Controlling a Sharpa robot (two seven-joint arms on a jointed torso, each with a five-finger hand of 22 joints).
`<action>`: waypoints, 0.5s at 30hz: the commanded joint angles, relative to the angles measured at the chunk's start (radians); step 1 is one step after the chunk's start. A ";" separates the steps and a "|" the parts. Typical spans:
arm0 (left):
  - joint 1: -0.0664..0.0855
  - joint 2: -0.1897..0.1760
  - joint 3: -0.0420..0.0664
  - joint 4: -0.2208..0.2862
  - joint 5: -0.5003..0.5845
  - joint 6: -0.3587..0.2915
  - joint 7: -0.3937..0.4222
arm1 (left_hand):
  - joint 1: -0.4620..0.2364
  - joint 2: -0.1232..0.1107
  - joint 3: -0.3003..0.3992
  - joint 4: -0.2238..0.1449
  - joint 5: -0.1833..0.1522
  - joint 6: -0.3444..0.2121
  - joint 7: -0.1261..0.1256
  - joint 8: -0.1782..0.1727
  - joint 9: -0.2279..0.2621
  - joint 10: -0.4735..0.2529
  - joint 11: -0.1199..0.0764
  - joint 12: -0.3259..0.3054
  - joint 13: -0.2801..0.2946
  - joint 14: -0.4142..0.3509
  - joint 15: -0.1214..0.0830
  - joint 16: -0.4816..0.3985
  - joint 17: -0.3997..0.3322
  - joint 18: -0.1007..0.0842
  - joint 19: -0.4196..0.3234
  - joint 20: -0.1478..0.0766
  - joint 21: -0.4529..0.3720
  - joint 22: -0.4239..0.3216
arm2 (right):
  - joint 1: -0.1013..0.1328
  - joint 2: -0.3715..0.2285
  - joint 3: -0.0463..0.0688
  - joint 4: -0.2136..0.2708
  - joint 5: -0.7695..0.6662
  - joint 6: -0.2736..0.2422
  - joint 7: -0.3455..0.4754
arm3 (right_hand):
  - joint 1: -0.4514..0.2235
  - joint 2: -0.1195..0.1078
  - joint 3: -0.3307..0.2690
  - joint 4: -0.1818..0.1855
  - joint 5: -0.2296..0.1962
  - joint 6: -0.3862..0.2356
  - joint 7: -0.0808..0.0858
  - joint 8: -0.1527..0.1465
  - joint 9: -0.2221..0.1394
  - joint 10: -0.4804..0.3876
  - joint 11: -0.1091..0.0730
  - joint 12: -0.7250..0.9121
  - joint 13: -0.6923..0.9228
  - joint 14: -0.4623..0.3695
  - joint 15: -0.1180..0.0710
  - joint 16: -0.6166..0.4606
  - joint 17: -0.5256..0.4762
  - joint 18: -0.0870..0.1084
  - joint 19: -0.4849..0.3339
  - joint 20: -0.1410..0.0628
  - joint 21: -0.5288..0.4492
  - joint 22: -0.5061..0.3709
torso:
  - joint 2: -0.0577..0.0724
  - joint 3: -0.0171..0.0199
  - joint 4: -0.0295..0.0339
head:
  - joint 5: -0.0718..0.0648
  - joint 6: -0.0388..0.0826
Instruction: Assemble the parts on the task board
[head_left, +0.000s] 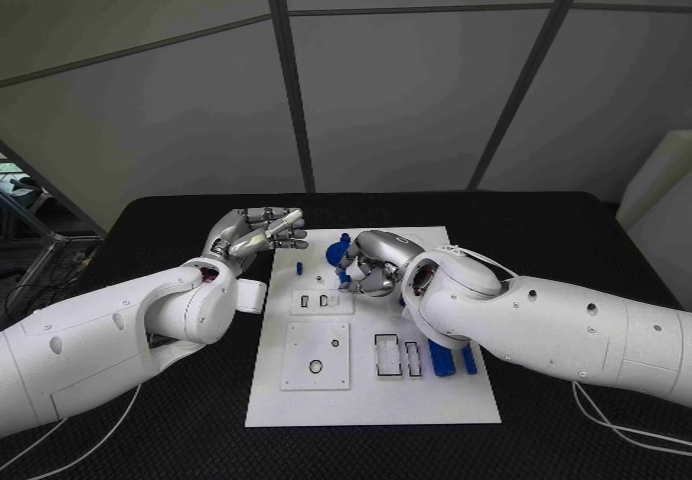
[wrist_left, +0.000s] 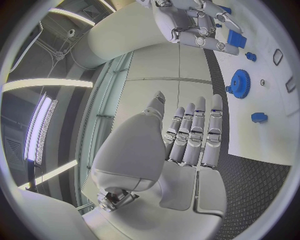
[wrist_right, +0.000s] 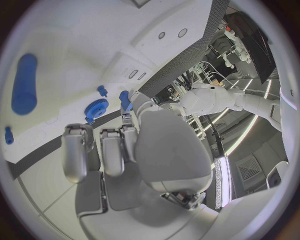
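Near the lower centre, two long blue parts (head_left: 450, 357) are seen lying on the task board (head_left: 375, 400) beside empty slots. Mid-frame, the right hand (head_left: 372, 268) is gripping a small blue part, beside a blue gear (head_left: 338, 250) on the board. Upper left, the left hand (head_left: 263, 233) is held off the board, fingers together, empty, likely for clearance.

Robotics lab or test cell, not a home. Black tabletop (head_left: 173, 215) boxed in by plain grey wall panels (head_left: 404, 90) with dark seams. White task board (head_left: 368, 395) laid out like a bench fixture. Cables (head_left: 613, 425) trail off the tabletop edge. Left wrist view shows long ceiling strip lights (wrist_left: 39, 130); right wrist view shows metal equipment racks (wrist_right: 206, 75) behind.
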 joint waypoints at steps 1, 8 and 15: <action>0.002 0.001 0.001 0.001 -0.006 0.004 0.004 | 0.007 0.000 -0.002 -0.006 -0.004 0.004 0.003 -0.005 -0.001 0.005 0.001 -0.004 0.000 -0.001 -0.002 -0.006 0.001 0.049 -0.002 -0.001 0.003 0.001 | -0.005 0.011 -0.002 0.000 -0.031 0.025 -0.041 | -0.005 0.004 0.008 0.000 0.005 0.003 -0.002 0.002 0.007 -0.009 0.000 -0.005 0.086 0.082 -0.007 -0.001 0.156 -0.006 0.000 -0.005 0.000 0.135 | 0.001 0.0013 -0.0005 | 0.003 -0.004; 0.002 0.002 0.001 0.003 -0.006 0.003 0.004 | 0.007 0.000 -0.002 -0.006 -0.004 0.004 0.003 -0.005 -0.001 0.005 0.001 -0.004 0.000 -0.001 -0.002 -0.006 0.001 0.049 -0.002 -0.001 0.003 0.001 | -0.017 0.034 -0.009 -0.008 -0.055 0.022 -0.043 | -0.006 0.002 0.009 0.000 0.005 0.002 -0.001 0.001 0.006 -0.010 0.000 -0.006 0.085 0.082 -0.007 0.000 0.156 -0.006 0.000 -0.005 0.000 0.135 | 0.000 0.0011 0.0005 | 0.007 -0.009; 0.002 0.003 0.001 0.004 -0.006 0.004 0.004 | 0.007 0.000 -0.002 -0.006 -0.004 0.004 0.003 -0.005 -0.001 0.005 0.001 -0.004 0.000 -0.001 -0.002 -0.006 0.001 0.049 -0.002 -0.001 0.003 0.001 | -0.023 0.047 -0.011 -0.016 -0.069 0.025 -0.043 | -0.008 0.000 0.009 -0.001 0.006 0.001 -0.001 0.001 0.006 -0.010 0.001 -0.006 0.086 0.082 -0.006 -0.001 0.156 -0.006 0.000 -0.004 0.000 0.135 | 0.000 0.0010 0.0003 | 0.011 -0.012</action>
